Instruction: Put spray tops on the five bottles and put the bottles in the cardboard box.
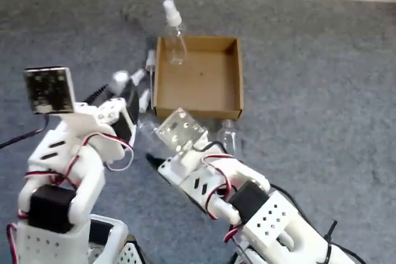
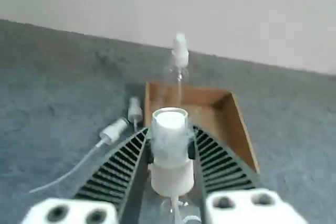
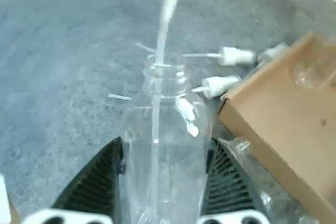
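My left gripper is shut on a white spray top, held left of the cardboard box. That top's thin dip tube runs down into the open neck of a clear bottle. My right gripper is shut on this bottle, in front of the box's left corner. A capped bottle stands in the box's far left corner. Another clear bottle sits against the box's front wall.
Loose spray tops lie on the grey carpet left of the box, also seen as spray tops. Both arms crowd the near side; the carpet right of the box is open.
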Tool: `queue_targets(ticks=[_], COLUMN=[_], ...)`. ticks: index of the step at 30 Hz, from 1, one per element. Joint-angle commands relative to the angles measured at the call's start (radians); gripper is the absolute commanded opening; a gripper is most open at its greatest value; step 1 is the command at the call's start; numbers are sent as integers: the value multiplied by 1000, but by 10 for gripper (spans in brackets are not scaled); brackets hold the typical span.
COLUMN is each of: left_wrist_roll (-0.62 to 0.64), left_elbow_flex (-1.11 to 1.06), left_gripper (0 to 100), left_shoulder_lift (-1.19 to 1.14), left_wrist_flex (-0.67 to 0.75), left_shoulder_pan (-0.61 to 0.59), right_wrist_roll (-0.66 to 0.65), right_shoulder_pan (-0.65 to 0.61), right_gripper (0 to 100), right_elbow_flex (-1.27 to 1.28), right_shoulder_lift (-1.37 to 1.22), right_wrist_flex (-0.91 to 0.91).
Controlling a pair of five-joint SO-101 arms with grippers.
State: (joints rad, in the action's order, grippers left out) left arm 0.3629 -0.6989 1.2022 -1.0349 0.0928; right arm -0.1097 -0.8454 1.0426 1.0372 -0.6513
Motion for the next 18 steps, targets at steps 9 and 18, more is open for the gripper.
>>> queue_targets(ticks=[9, 18], left_wrist_roll=[-48, -75], left_elbow_flex=[-125, -248], left_gripper=[4, 4], left_shoulder_lift=[8, 8], left_wrist_flex=[20, 21], left_shoulder_pan=[137, 143], right_wrist_roll=[26, 101], right_shoulder_pan=[33, 36], right_gripper=[3, 3], right_elbow_flex=[-10, -4], right_shoulder_lift=[36, 35], right_wrist_flex=[71, 74])
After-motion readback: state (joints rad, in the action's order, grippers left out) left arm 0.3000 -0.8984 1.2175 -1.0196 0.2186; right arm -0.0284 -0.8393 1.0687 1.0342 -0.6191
